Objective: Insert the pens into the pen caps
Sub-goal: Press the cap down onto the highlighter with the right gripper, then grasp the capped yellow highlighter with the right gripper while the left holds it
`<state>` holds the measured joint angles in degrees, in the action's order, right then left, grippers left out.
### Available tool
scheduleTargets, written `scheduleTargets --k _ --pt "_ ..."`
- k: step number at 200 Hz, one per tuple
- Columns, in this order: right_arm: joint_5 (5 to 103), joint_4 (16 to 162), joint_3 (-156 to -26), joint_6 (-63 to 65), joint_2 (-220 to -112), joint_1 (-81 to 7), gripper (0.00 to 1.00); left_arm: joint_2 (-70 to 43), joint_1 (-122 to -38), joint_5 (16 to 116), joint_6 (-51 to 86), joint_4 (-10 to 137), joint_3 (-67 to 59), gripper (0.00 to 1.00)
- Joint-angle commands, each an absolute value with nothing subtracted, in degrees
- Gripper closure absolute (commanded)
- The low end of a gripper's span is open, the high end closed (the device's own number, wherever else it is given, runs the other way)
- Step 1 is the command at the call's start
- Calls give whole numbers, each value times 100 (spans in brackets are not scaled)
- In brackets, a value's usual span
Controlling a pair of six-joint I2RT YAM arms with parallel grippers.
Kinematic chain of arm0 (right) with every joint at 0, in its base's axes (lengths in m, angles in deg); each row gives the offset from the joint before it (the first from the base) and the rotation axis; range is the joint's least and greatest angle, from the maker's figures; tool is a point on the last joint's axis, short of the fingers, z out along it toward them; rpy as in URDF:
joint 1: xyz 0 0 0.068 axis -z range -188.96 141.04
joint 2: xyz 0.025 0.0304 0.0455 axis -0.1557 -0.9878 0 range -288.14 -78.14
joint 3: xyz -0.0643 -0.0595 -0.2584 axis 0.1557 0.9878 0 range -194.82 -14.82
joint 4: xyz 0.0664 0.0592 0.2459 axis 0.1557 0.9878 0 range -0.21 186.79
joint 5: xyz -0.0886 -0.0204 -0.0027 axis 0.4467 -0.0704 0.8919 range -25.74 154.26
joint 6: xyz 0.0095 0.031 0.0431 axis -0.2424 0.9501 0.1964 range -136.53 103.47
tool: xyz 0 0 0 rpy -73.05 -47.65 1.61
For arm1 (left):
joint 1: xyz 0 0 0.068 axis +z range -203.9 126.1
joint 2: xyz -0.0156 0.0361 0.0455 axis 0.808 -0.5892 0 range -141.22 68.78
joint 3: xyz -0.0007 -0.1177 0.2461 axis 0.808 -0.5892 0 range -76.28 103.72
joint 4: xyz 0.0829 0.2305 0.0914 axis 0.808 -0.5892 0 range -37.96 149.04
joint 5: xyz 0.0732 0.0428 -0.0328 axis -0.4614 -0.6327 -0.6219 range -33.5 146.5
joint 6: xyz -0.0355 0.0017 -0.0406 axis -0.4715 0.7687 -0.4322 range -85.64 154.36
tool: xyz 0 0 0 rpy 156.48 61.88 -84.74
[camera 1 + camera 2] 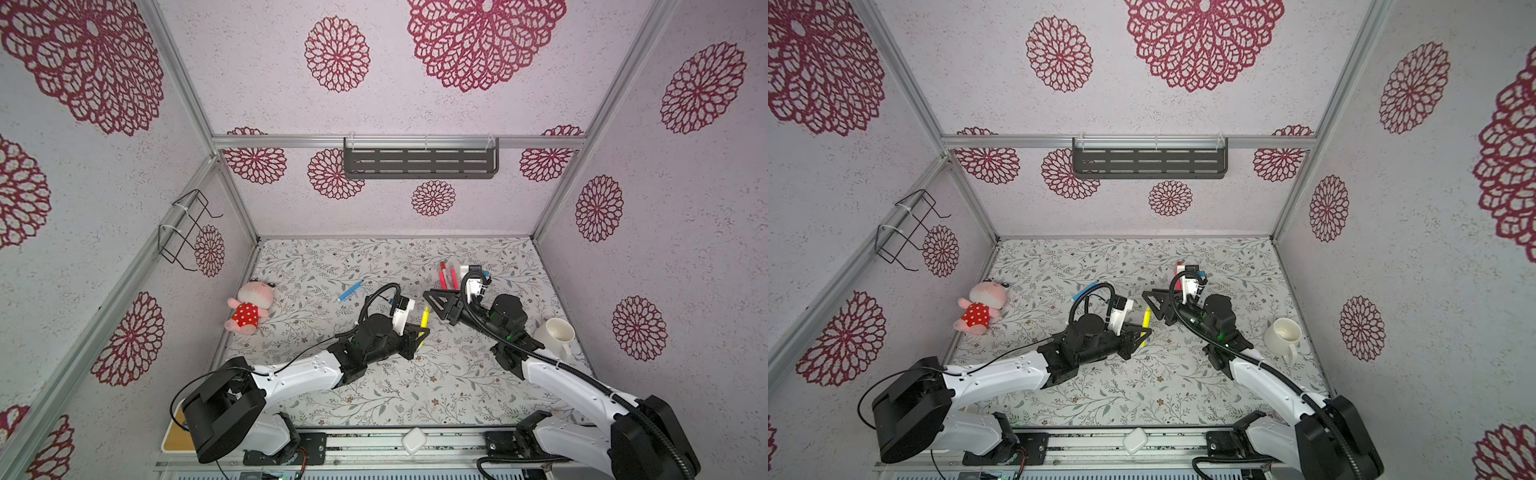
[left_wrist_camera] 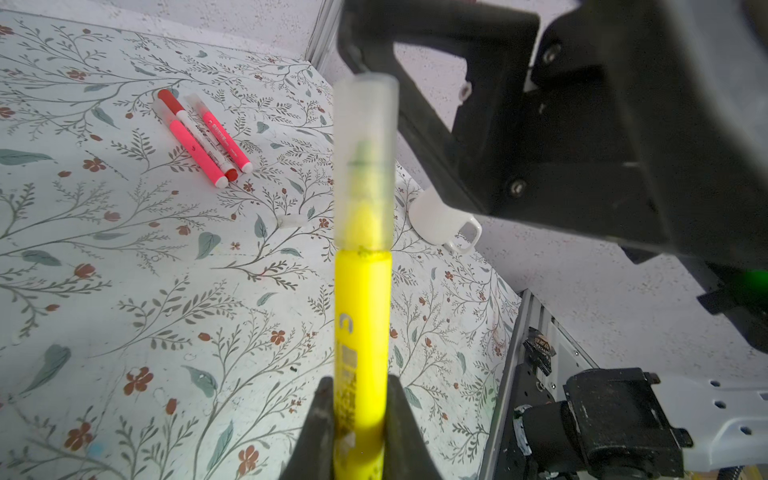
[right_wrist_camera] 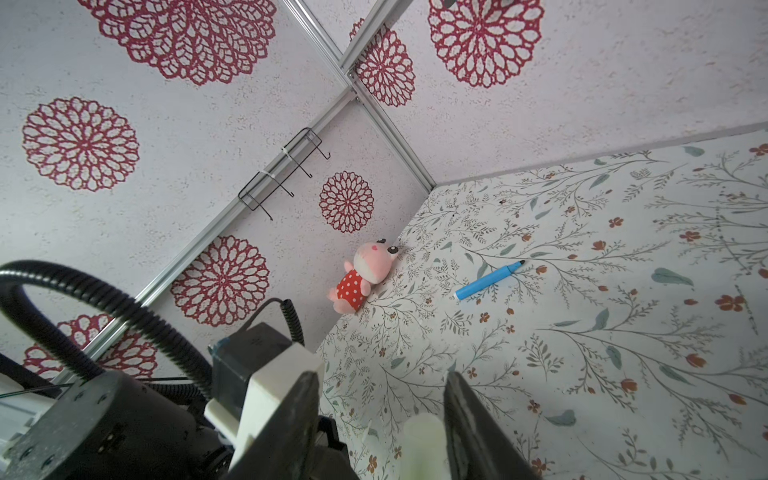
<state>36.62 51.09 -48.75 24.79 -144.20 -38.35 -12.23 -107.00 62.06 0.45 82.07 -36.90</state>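
Holding anything?
Me: my left claw [image 2: 359, 386] clenches the yellow pen [image 2: 362, 316] over the table's [image 1: 415, 386] middle, cap [image 2: 365, 158] on its tip; my right claw [image 3: 381, 380] gapes, cap end between its jaws.

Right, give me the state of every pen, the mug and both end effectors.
Yellow pen, capped.
Blue pen, uncapped, lying on the table.
Pink and red pens, look capped, lying side by side.
Mug, looks empty.
Left end effector, shut on the yellow pen.
Right end effector, open around the yellow pen's cap.
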Motion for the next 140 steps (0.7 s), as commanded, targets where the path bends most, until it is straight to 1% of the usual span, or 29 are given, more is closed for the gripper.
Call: scheduleTargets --k 1,60,88,127,140 --pt "3464 4935 -5082 2447 -14601 -3818 52 -1276 -10714 6268 20 8322 -3591 100" --pt "3358 4904 -5226 2485 -14792 -3823 58 -1278 -10716 6265 41 8338 -3611 100" --pt "3305 4940 -5226 2479 -14827 -3852 66 -1295 -10712 6252 69 8352 -3582 100" --pt "3278 5054 -5150 2418 -14870 -3946 72 -1247 -10707 6177 109 8356 -3567 100" --pt "3292 5087 -5075 2396 -14842 -3974 79 -1226 -10698 6153 121 8347 -3558 100"
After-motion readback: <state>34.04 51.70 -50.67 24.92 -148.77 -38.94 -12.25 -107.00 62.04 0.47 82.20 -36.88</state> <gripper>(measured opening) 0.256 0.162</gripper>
